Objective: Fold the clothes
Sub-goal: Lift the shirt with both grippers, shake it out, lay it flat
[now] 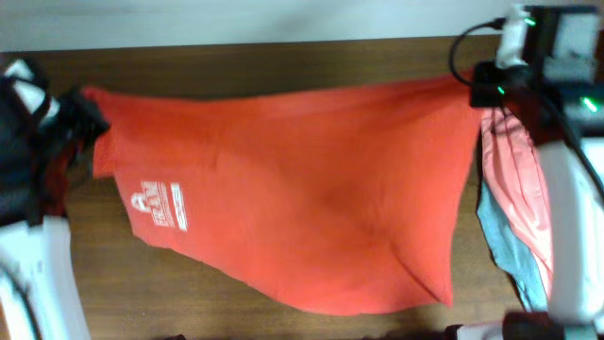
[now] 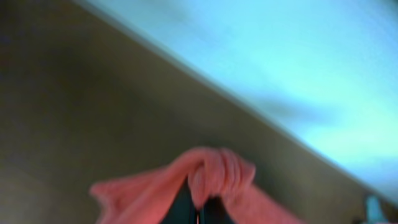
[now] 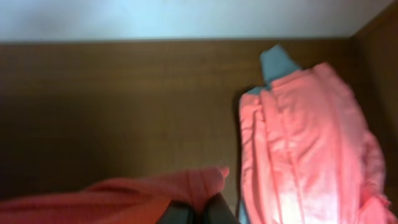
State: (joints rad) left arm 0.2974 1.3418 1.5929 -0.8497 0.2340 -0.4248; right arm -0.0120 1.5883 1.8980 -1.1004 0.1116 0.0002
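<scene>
Wooden table (image 1: 283,59), orange-red T-shirt (image 1: 302,189) spread out, left gripper (image 2: 199,210) and right gripper (image 3: 198,211) apparently pinching corners

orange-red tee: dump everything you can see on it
The tee is orange-red, soft cotton-looking cloth, stretched wide in the air above the brown table, with shallow creases running toward its near right corner. A small white print sits near its left end, too blurred to read. The left gripper is shut on a bunched corner at the left end, the right gripper on the far right corner. Its right edge lies beside the pink garment; contact is unclear.
</scene>
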